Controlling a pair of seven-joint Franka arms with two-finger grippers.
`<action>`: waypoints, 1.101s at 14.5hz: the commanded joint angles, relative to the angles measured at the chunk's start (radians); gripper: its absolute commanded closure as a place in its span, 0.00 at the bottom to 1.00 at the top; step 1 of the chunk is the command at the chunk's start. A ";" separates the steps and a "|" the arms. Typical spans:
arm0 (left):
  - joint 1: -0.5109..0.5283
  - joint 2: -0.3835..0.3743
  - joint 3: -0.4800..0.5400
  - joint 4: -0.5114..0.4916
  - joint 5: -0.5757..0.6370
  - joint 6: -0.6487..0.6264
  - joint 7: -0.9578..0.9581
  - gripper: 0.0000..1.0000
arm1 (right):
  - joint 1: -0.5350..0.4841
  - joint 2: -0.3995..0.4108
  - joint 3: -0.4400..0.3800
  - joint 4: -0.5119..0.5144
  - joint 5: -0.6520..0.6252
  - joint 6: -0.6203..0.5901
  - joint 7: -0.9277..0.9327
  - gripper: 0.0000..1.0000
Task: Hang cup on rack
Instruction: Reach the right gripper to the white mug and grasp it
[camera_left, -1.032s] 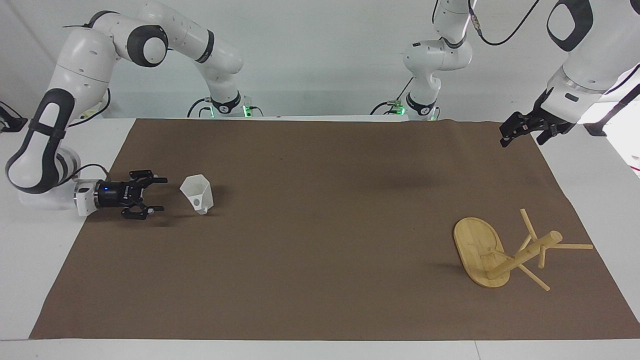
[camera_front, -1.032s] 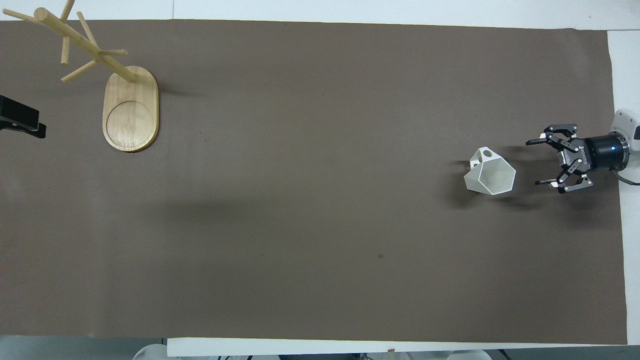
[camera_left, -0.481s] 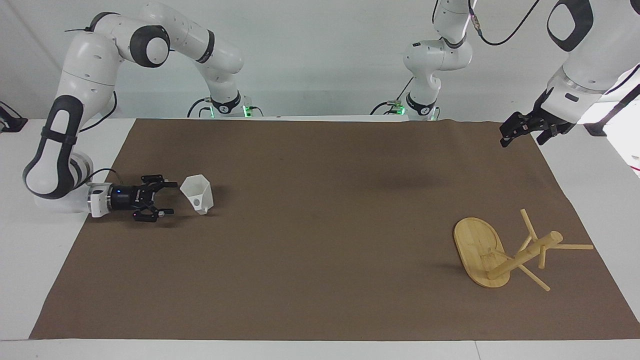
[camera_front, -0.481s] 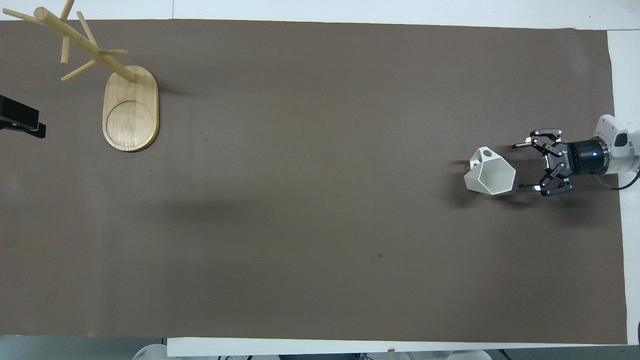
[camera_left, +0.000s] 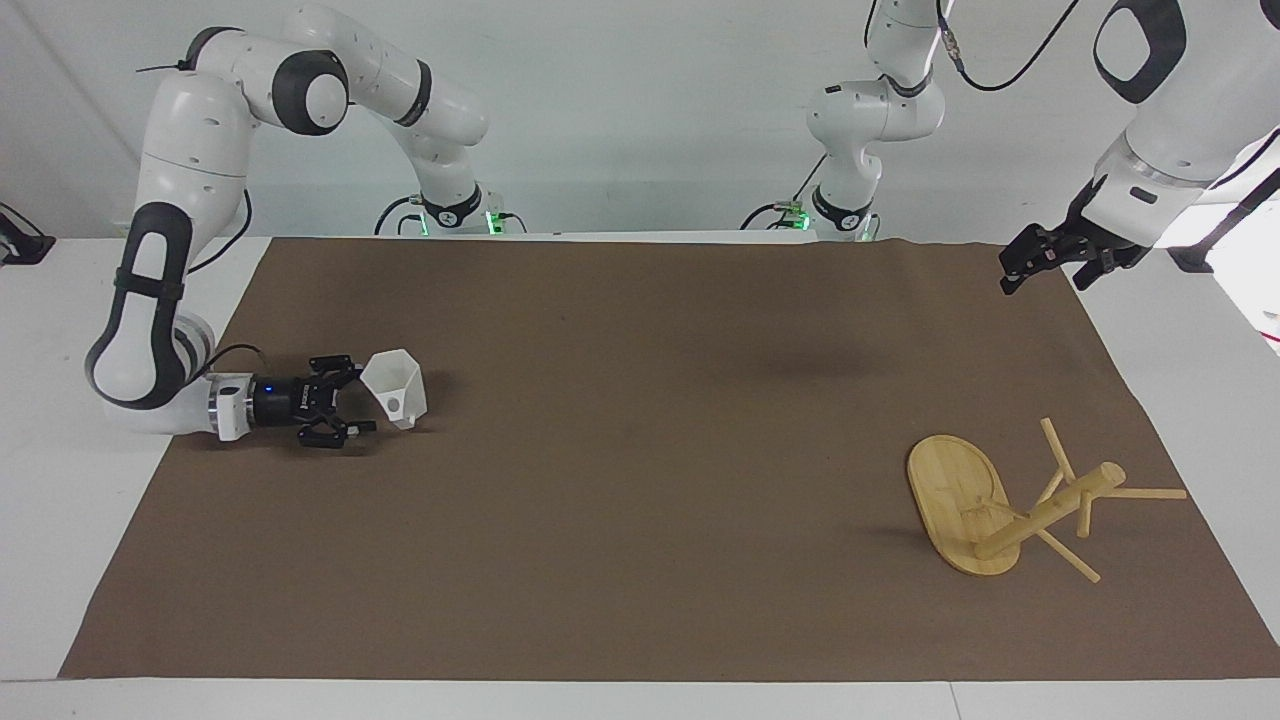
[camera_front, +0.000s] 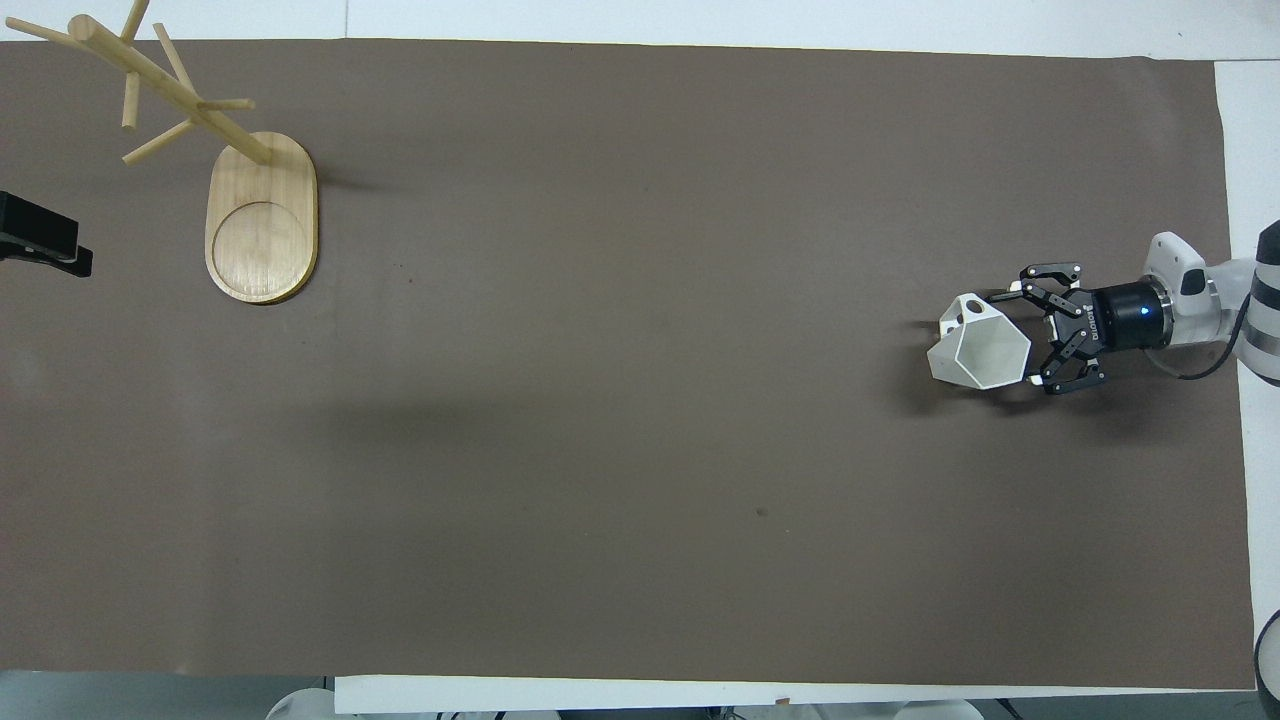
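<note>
Since the earlier frame the right gripper (camera_left: 360, 400) has advanced low along the brown mat (camera_left: 640, 560) to the cup (camera_left: 396, 386); its fingers stand spread, flanking the rim, nothing gripped. The cup stands upright at the right arm's end, mouth up, interior empty. The rack (camera_left: 1010, 500) stands upright at the left arm's end, pegs bare. The left gripper (camera_left: 1040, 262) waits above the mat's edge, open.
</note>
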 joint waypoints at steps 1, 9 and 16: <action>0.001 -0.027 0.005 -0.031 0.000 -0.003 -0.008 0.00 | -0.005 -0.041 0.000 -0.073 0.015 0.018 -0.063 0.00; 0.000 -0.027 0.005 -0.031 0.001 -0.003 -0.008 0.00 | 0.008 -0.055 0.000 -0.133 0.015 0.022 -0.131 0.00; 0.000 -0.027 0.005 -0.031 0.000 -0.003 -0.008 0.00 | 0.034 -0.061 0.000 -0.157 0.017 0.038 -0.131 0.00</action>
